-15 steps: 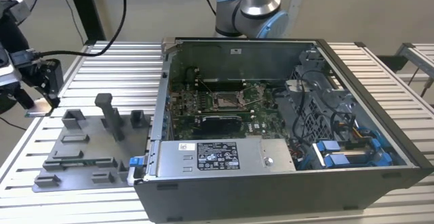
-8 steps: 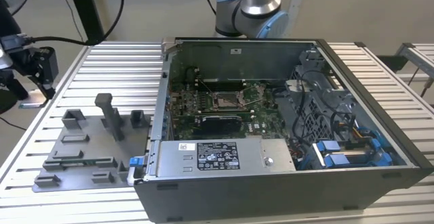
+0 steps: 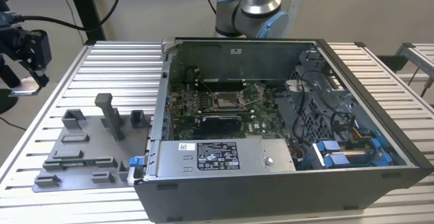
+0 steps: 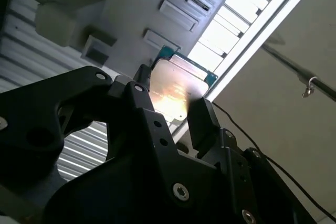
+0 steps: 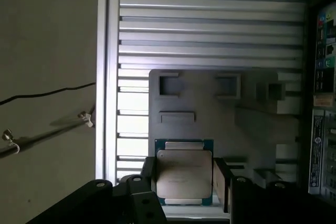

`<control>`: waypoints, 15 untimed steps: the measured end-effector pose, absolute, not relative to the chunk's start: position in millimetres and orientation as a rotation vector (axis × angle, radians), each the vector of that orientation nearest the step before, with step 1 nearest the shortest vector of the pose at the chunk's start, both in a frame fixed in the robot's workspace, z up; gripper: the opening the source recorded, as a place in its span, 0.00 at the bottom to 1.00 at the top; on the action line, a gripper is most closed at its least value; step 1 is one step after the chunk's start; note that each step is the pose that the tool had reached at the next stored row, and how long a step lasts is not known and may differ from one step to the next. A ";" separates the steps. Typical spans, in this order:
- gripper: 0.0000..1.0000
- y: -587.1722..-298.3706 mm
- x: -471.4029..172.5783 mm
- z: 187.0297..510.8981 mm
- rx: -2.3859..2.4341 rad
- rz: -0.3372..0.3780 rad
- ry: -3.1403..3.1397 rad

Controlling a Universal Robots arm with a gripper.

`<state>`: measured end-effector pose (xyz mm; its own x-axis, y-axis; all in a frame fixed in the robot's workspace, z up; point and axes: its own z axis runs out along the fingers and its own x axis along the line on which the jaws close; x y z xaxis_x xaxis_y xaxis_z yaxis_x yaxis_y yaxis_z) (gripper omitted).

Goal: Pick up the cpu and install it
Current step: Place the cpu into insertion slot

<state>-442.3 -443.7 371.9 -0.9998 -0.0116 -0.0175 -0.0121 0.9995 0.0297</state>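
The cpu (image 5: 184, 174) is a small flat square chip with a pale metal top and a green rim. It sits clamped between the black fingers (image 5: 221, 182) of my gripper (image 5: 185, 179). In the second wrist view the cpu (image 4: 173, 90) glints between the same fingers, with the gripper (image 4: 170, 100) shut on it. In the exterior view the gripper (image 3: 26, 84) hangs raised at the far left, past the table's edge, with the cpu (image 3: 24, 88) at its tip. The dark socket (image 3: 227, 99) lies inside the open computer case (image 3: 271, 193), well off to the exterior view's right of the gripper.
A grey fixture tray (image 3: 88, 142) with slots and an upright post (image 3: 109, 115) lies on the ribbed metal table (image 3: 115, 66), left of the case. A silver power supply (image 3: 224, 155) and cable bundles fill the case's near side. The arm's base (image 3: 251, 10) stands behind the case.
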 end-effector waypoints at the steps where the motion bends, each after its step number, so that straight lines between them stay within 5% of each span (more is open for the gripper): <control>1: 0.00 -443.3 -442.3 374.8 -0.019 0.047 3.124; 15: 0.00 -441.5 -442.2 395.5 -0.019 0.044 3.124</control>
